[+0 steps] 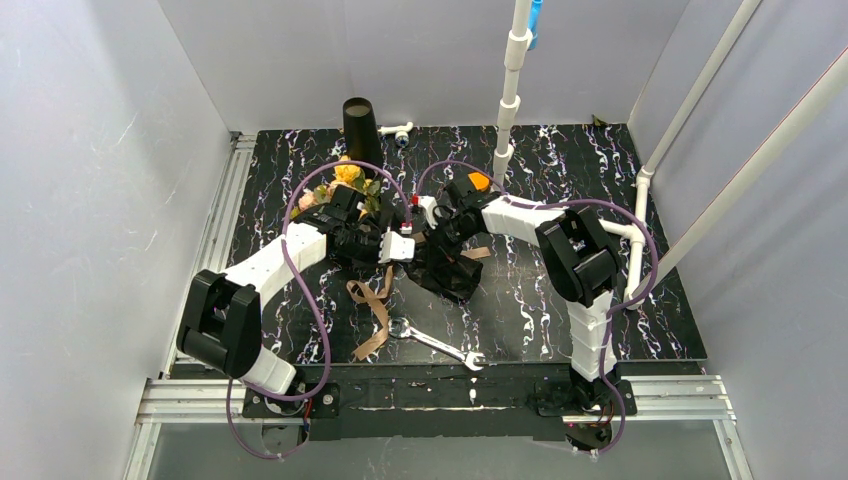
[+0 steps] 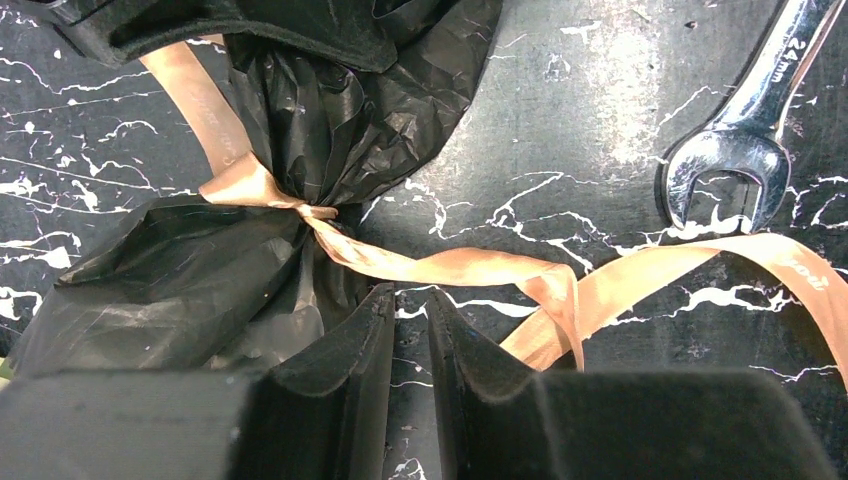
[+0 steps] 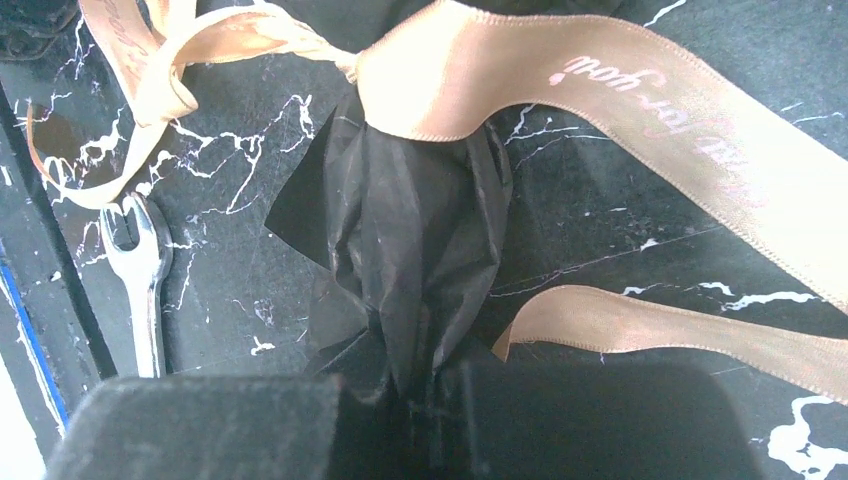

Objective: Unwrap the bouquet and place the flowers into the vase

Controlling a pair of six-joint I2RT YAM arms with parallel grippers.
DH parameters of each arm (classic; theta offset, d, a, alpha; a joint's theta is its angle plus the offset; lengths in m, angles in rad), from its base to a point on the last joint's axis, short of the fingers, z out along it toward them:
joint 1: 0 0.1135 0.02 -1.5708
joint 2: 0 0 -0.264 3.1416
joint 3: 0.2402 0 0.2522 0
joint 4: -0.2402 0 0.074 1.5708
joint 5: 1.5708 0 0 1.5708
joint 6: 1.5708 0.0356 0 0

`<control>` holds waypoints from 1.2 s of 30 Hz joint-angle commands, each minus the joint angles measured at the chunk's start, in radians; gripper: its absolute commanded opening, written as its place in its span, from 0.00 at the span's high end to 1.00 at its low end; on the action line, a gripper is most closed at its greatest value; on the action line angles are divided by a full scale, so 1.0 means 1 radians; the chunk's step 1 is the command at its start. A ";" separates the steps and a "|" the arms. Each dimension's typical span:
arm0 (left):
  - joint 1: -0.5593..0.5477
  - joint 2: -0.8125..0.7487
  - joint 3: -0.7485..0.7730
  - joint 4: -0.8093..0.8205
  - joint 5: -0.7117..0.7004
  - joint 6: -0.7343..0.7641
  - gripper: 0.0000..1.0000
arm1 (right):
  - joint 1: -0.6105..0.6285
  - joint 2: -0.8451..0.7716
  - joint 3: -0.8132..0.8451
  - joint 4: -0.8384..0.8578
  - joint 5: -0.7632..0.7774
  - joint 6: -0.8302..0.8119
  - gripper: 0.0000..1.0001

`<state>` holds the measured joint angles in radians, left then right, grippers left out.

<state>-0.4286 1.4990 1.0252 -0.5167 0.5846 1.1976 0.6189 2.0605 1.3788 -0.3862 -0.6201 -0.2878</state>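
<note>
The bouquet [image 1: 440,268] lies mid-table in crinkled black wrapping [image 2: 330,110], and a tan ribbon [image 2: 455,265] is knotted round its neck. Yellow and pink flowers [image 1: 348,176] show behind the left arm. The black vase [image 1: 358,126] stands upright at the back. My left gripper [image 2: 410,298] hovers just short of a ribbon strand, jaws a narrow gap apart with only table between them. My right gripper [image 3: 430,375] is shut on the tail of the black wrapping [image 3: 420,230], below the ribbon [image 3: 620,100]. Both wrists meet over the bouquet [image 1: 415,240].
A steel wrench [image 1: 436,344] lies near the front edge, beside loose ribbon tails [image 1: 375,305]; it also shows in the wrist views as the wrench [image 2: 740,150] and the wrench [image 3: 145,270]. A white pipe post [image 1: 510,95] rises at the back right. Grey walls close in three sides.
</note>
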 commanded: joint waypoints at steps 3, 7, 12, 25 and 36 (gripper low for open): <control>-0.002 -0.044 -0.010 -0.035 0.037 0.028 0.81 | 0.044 0.068 -0.041 -0.135 0.131 -0.073 0.99; -0.004 -0.035 -0.013 -0.033 0.047 0.023 0.82 | 0.051 0.078 -0.030 -0.156 0.132 -0.086 0.99; -0.021 -0.041 -0.045 -0.005 0.052 0.006 0.82 | 0.051 0.087 -0.017 -0.172 0.138 -0.103 0.99; -0.034 -0.005 -0.032 0.078 0.042 0.036 0.83 | 0.052 0.094 -0.012 -0.189 0.123 -0.103 0.99; -0.032 0.111 0.041 0.144 -0.012 0.069 0.84 | 0.053 0.092 -0.003 -0.216 0.099 -0.121 0.99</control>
<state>-0.4599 1.5734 1.0115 -0.3862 0.5667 1.2415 0.6430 2.0701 1.4132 -0.4454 -0.6060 -0.3496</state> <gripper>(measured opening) 0.165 0.102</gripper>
